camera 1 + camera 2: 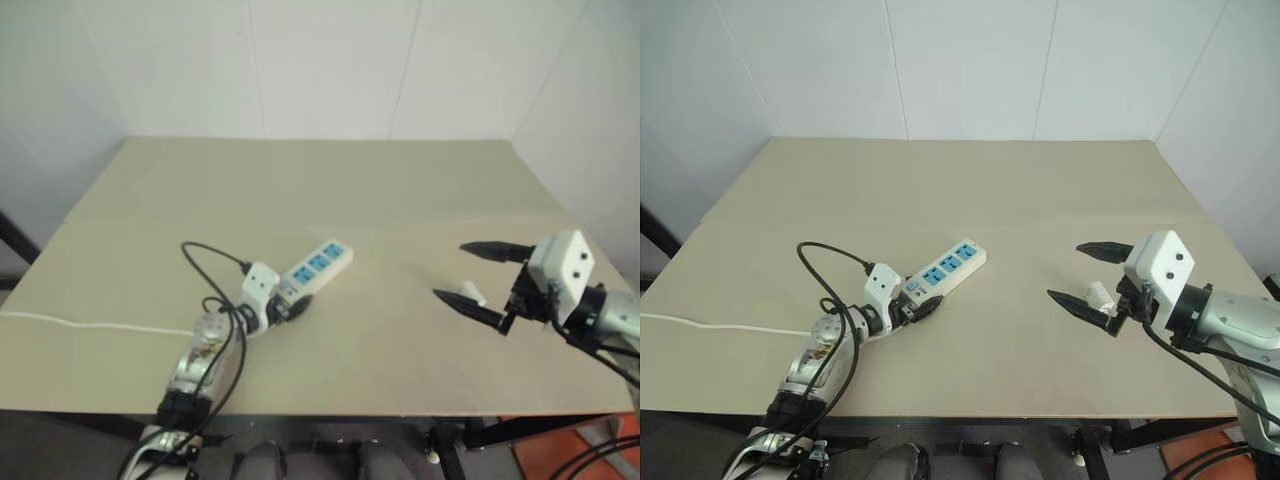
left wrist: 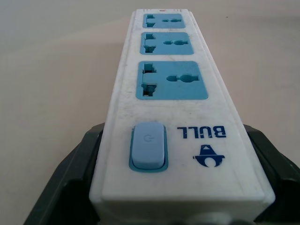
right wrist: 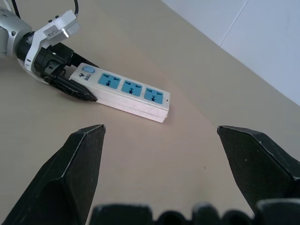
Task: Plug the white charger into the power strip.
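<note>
The power strip [image 1: 318, 264] lies slanted on the tan table, its three blue sockets facing up. My left gripper [image 1: 290, 305] has a black finger [image 2: 79, 164] pressed along each side of the strip's switch end [image 2: 148, 145]. The white charger [image 1: 468, 293] lies on the table to the right, well apart from the strip. My right gripper [image 1: 449, 270] hovers over it with its fingers spread wide and nothing between them. In the right wrist view the power strip [image 3: 131, 91] and my left gripper [image 3: 70, 86] lie ahead of those open fingers.
The strip's thin white cord [image 1: 90, 325] trails off the table's left edge. A black cable [image 1: 205, 262] loops over my left wrist. Bare table top [image 1: 330, 180] stretches behind the strip to the white walls; the front edge [image 1: 400, 412] runs close under both arms.
</note>
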Robot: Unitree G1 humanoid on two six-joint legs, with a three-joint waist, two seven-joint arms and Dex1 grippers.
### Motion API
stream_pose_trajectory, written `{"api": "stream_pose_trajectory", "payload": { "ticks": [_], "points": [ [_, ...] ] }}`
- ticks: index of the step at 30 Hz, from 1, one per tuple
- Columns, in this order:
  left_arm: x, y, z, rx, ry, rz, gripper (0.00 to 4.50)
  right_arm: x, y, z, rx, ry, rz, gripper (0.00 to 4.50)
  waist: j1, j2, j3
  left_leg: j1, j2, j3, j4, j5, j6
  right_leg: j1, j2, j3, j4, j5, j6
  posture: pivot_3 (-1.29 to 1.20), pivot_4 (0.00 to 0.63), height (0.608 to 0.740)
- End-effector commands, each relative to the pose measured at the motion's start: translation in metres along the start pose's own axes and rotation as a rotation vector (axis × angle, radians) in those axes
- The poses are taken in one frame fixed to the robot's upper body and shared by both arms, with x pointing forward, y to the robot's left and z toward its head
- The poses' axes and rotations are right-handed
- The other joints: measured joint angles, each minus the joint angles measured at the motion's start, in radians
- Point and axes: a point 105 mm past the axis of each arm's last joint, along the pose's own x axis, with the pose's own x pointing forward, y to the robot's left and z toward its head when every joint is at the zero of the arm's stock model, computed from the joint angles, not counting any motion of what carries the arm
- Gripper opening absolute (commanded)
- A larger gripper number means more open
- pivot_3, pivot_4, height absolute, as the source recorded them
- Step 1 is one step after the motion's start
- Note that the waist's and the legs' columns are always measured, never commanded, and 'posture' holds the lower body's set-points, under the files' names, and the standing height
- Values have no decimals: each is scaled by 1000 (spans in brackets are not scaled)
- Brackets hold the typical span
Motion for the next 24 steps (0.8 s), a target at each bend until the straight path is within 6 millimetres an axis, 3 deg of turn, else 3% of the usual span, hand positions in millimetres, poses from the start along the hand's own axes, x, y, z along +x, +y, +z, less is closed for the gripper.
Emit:
{"api": "stream_pose_trajectory", "payload": {
  "ticks": [1,5,9,12,15,24],
  "points": [
    [-1,-13,10,107,-48,-168,3343,0,-4,7,-25,-20,-13,4500,-1,0,0,0,0,0,0,0,0,0,0,0,0,0,0,0,150,740],
    [-12,-23,38,177,-155,-413,3343,0,-5,5,-33,-8,3,4500,-3,0,0,-3,0,0,0,0,0,-3,0,0,-1,0,-1,0,150,740],
    [-27,-31,48,224,-171,-631,3343,0,-7,4,-44,1,20,4500,-4,-1,1,-6,0,0,0,0,0,-5,0,0,-1,0,-1,0,150,740],
    [-34,-37,40,250,-153,-725,3343,0,-8,4,-47,4,32,4500,-6,-1,0,-6,0,0,0,0,0,-5,0,0,-1,0,-1,0,150,740],
    [-40,-41,20,283,-70,-788,3343,2,-7,4,-43,1,39,4500,-8,-1,1,-6,0,0,0,0,0,-5,0,0,-1,0,-1,0,150,740],
    [-38,-40,-13,274,18,-737,3343,10,-19,-2,-20,36,-16,4500,-8,-1,1,-5,1,0,1,0,0,-5,0,0,0,0,-1,0,150,740]
  ]
}}
